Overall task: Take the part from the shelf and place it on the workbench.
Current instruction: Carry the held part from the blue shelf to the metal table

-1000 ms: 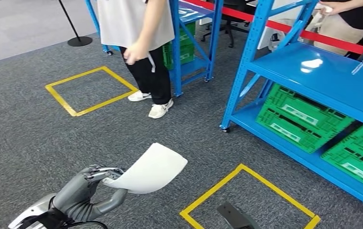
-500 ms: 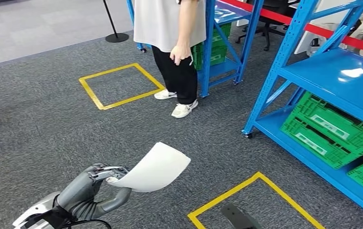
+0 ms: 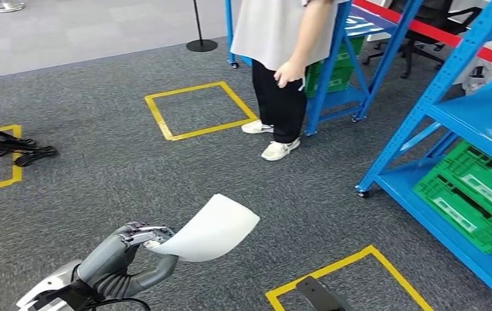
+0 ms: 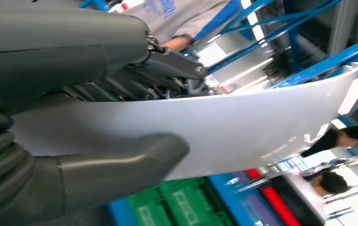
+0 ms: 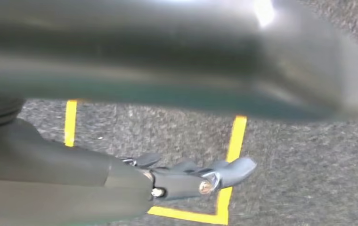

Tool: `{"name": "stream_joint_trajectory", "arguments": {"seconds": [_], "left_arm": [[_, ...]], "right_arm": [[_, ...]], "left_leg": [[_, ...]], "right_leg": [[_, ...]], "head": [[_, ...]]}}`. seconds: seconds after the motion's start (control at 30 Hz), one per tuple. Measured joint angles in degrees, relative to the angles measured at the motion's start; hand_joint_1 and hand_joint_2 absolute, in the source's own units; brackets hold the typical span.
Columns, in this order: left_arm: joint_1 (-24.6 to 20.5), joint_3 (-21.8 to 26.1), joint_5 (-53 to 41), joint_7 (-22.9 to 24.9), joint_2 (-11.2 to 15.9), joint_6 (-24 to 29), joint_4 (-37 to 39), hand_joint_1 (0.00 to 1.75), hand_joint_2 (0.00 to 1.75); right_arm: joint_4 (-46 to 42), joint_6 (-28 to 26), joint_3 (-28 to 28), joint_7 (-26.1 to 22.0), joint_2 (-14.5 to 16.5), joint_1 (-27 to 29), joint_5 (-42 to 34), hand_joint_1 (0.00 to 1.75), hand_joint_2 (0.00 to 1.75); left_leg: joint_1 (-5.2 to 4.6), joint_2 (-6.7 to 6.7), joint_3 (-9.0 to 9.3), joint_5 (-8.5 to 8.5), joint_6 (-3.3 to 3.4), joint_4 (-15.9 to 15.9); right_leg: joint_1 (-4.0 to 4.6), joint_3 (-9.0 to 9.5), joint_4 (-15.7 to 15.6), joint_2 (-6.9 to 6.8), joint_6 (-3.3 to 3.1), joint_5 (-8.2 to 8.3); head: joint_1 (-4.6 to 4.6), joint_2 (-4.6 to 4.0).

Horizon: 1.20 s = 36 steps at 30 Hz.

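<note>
**White part held in my left hand, above the carpet**

From my head view, my left hand [image 3: 123,249] comes in low on the left, thumb and fingers closed on one edge of the curved white part [image 3: 208,228]. The part sticks out forward and to the right from my grip, clear of the grey carpet [image 3: 101,168]. Just ahead of the part's far end lies a yellow taped square [image 3: 353,275], with a dark tip of my right hand [image 3: 321,295] over its near corner. A person [image 3: 289,71] stands further off beside a blue shelf [image 3: 450,116] that holds green crates [image 3: 470,194]. A second yellow square [image 3: 198,109] marks the floor to the person's left.

From my left wrist view, the thick grey thumb [image 4: 120,162] presses one face of the white sheet-like part [image 4: 243,122] and the darker fingers [image 4: 167,66] lie along the other, so the part is pinched between them.

From my right wrist view, my right hand [image 5: 186,176] hangs over the carpet above yellow tape [image 5: 233,146]. Its fingers stretch out with nothing in them, though the picture is blurred and I may be misreading how far apart they are.
</note>
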Motion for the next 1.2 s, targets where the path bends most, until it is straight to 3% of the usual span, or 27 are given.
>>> {"name": "stream_joint_trajectory", "arguments": {"seconds": [0.1,0.13,0.17,0.2,0.3,0.37,0.43,0.5,0.53,0.6,0.67,0.7,0.73,0.8,0.87,0.9,1.0,1.07,1.13,1.2], "left_arm": [[-0.13,-0.03,-0.01,0.0,-0.11,0.02,0.04,1.75,1.75],[-0.09,-0.04,-0.01,-0.01,-0.13,0.02,0.09,1.75,1.75],[-0.07,-0.05,-0.01,-0.01,-0.13,0.02,0.14,1.75,1.75],[-0.05,-0.05,0.0,-0.01,-0.13,0.02,0.18,1.75,1.75],[-0.06,-0.06,0.0,0.0,-0.13,0.02,0.18,1.75,1.75],[-0.05,-0.09,0.0,0.01,-0.13,0.02,0.16,1.75,1.75],[0.0,-0.15,-0.01,0.02,-0.09,0.03,0.15,1.75,1.75],[0.05,-0.22,-0.27,-0.04,-0.04,0.63,0.11,1.75,1.75],[0.08,-0.25,-0.53,-0.14,0.0,1.27,0.08,1.75,1.75],[0.31,-0.28,-1.07,-0.47,0.09,2.59,0.01,1.75,1.75],[0.78,-0.29,-1.27,-0.83,0.29,3.06,-0.06,1.75,1.75],[1.0,-0.29,-1.31,-0.97,0.42,3.07,-0.12,1.75,1.75],[1.14,-0.3,-1.32,-1.08,0.52,3.07,-0.22,1.75,1.75],[1.2,-0.32,-1.33,-1.3,0.66,3.05,-0.56,1.75,1.75],[1.15,-0.33,-1.32,-1.46,0.69,2.99,-0.88,1.75,1.75],[1.14,-0.34,-1.32,-1.51,0.72,2.95,-0.96,1.75,1.75],[1.19,-0.34,-1.32,-1.81,0.81,2.69,-1.23,1.75,1.75],[1.06,-0.34,-1.32,-2.02,0.82,2.46,-1.56,1.75,1.75],[0.89,-0.39,-1.33,-2.08,0.78,2.27,-1.68,1.75,1.75],[0.87,-0.44,-1.36,-2.08,0.75,2.13,-1.67,1.75,1.75]], "right_arm": [[0.0,0.0,0.0,0.04,-0.01,0.14,-0.01,0.0,0.0],[0.0,0.0,0.0,0.07,-0.02,0.26,-0.02,0.0,0.0],[0.0,0.0,0.0,0.08,-0.03,0.35,-0.02,0.0,0.0],[0.0,0.0,0.0,0.08,-0.03,0.37,-0.02,0.0,0.0],[0.0,0.0,0.0,0.06,-0.05,0.3,-0.01,0.0,0.0],[0.01,0.01,0.0,0.04,-0.05,0.28,-0.01,0.0,0.0],[0.01,0.01,0.0,0.03,-0.05,0.19,-0.02,0.0,0.0],[0.01,0.01,0.01,-0.02,-0.06,0.03,0.1,0.0,0.0],[0.01,0.02,0.03,-0.04,-0.06,-0.01,0.23,0.0,0.0],[0.02,0.06,0.18,-0.03,-0.05,0.07,0.49,0.0,0.0],[0.02,0.07,0.35,0.07,-0.04,0.17,0.59,0.0,0.0],[0.02,0.06,0.42,0.11,-0.03,0.15,0.63,0.0,0.0],[0.01,0.04,0.45,0.13,0.01,0.1,0.65,0.0,0.0],[0.01,-0.03,0.51,0.13,0.07,-0.01,0.67,0.0,0.0],[0.01,-0.15,0.56,0.13,0.1,-0.11,0.66,0.0,0.0],[0.01,-0.21,0.57,0.13,0.11,-0.14,0.64,0.0,0.0],[-0.01,-0.45,0.65,0.13,0.27,-0.3,0.54,0.0,0.0],[-0.02,-0.62,0.69,0.12,0.37,-0.44,0.41,0.0,0.0],[-0.01,-0.71,0.74,0.13,0.38,-0.29,0.28,0.0,0.0],[0.0,-0.78,0.78,0.14,0.37,0.01,0.16,0.0,0.0]], "left_leg": [[0.17,-1.65,0.16,0.23,0.56,-0.25],[0.17,-2.29,0.12,0.21,0.6,-0.19],[0.19,-2.95,0.09,0.19,0.6,-0.1],[0.24,-3.63,0.09,0.17,0.55,0.02],[0.45,-5.57,-0.04,-0.16,-0.07,0.73],[0.42,-6.46,-0.29,-0.27,-0.78,0.99],[0.47,-7.07,-0.43,-0.15,-1.51,0.76],[0.46,-5.71,-0.97,-1.02,-2.13,2.0],[0.44,-4.46,-1.91,-2.34,-2.41,4.13],[0.51,-2.3,-5.34,-6.07,-2.84,11.38],[0.64,-1.83,-8.04,-7.79,-3.0,16.82],[0.66,-1.73,-7.96,-7.06,-2.93,16.62],[0.63,-1.48,-6.7,-5.41,-2.77,14.15],[0.23,0.64,-2.48,-1.9,-2.08,6.04],[-0.27,2.42,-0.11,-0.56,-1.33,1.12],[-0.44,2.55,-0.04,-0.68,-1.09,0.68],[-0.4,1.04,-0.03,-0.33,-0.38,0.2],[-0.05,-0.15,0.35,0.15,0.29,-0.42],[0.18,-1.26,0.49,0.27,0.69,-0.55],[0.19,-2.56,0.43,0.19,0.78,-0.41]], "right_leg": [[-0.11,-4.75,9.81,3.52,0.32,-4.94],[-0.12,-6.44,12.85,3.83,0.36,-5.9],[-0.14,-7.33,14.07,3.91,0.38,-5.71],[-0.18,-7.1,12.98,3.98,0.39,-4.32],[-0.48,-2.34,2.12,5.76,0.47,1.39],[-0.42,-0.91,-1.1,6.56,0.11,2.19],[-0.27,-0.93,-1.22,5.79,-0.71,2.36],[-0.32,-0.8,-1.54,5.0,-1.49,2.57],[-0.37,-0.75,-1.69,4.53,-1.79,2.64],[-0.22,-0.74,-1.72,3.46,-2.13,2.55],[-0.07,-0.73,-1.7,2.21,-2.27,2.41],[0.0,-0.67,-1.69,1.62,-2.29,2.34],[0.04,-0.57,-1.69,1.07,-2.26,2.26],[0.22,-0.26,-1.64,0.06,-2.02,2.01],[0.36,-0.02,-1.62,-0.75,-1.56,1.76],[0.39,0.02,-1.62,-1.06,-1.34,1.68],[0.21,0.41,-1.77,-1.8,-0.61,1.49],[0.1,-0.42,0.7,0.25,-0.07,-0.21],[-0.04,-3.66,7.45,3.07,0.22,-3.69],[-0.11,-6.98,13.41,3.81,0.4,-5.54]], "head": [[0.17,-0.01],[0.17,-0.01],[0.17,0.0],[0.18,-0.01],[0.19,-0.01],[0.21,-0.01],[0.23,-0.01],[0.17,-0.01],[0.1,-0.01],[-0.03,-0.01],[-0.04,0.0],[-0.04,0.0],[-0.04,0.0],[-0.03,-0.01],[-0.02,-0.01],[-0.01,-0.01],[-0.01,-0.01],[0.07,0.0],[0.17,-0.01],[0.22,-0.01]]}}
